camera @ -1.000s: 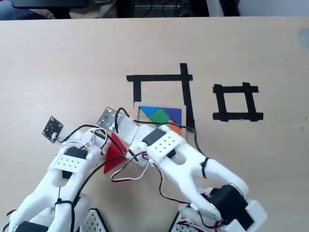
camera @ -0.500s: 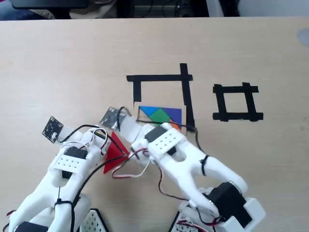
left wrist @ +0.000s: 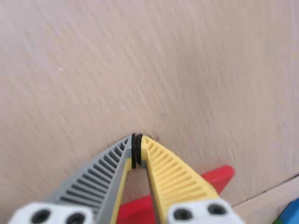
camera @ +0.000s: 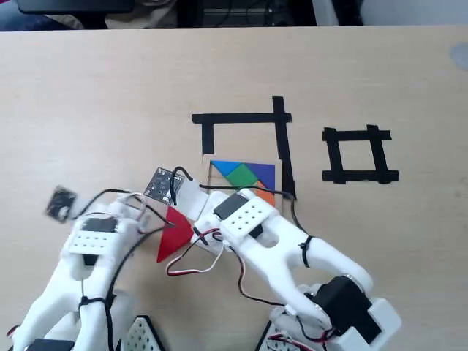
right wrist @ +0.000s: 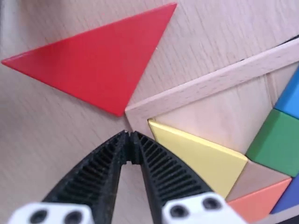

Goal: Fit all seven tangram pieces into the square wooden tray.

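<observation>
Left gripper: jaws pressed together, empty. It has swung leftward, off the red triangle. The triangle lies flat on the table, apparently touching the wooden tray corner. Right gripper: jaws pressed together over that corner. The triangle is not yet fitted.

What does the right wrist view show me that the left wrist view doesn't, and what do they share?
Right wrist view's extras: the right gripper, shut, tips just outside a corner of the tray. Inside the tray lie the yellow triangle and the orange piece, with bare floor beside them. The red triangle is seen whole, lying outside the tray.
Left wrist view's extras: the left gripper, shut, over bare table.
Shared: the red triangle, a strip of tray rim and a sliver of the blue piece.
</observation>
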You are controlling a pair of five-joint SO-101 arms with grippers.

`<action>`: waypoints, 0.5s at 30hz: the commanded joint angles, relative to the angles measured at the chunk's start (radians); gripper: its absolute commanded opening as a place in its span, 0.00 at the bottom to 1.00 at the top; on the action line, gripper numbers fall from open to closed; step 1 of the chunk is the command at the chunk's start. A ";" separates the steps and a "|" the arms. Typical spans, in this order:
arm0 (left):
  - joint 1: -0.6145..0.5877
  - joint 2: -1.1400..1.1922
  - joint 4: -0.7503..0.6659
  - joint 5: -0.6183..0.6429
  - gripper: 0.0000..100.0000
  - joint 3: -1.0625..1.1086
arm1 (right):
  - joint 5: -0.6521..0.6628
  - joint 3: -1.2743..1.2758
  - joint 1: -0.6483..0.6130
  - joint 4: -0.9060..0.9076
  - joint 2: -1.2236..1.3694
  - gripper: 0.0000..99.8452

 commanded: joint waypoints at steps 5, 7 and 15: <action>-0.392 0.002 0.077 -0.137 0.05 -0.047 | 0.008 -0.130 -0.031 0.041 0.108 0.01; -0.449 0.002 0.074 -0.155 0.05 -0.048 | 0.009 -0.170 -0.031 0.064 0.142 0.01; -0.486 0.002 0.081 -0.172 0.05 -0.064 | 0.002 -0.205 -0.112 0.150 0.142 0.01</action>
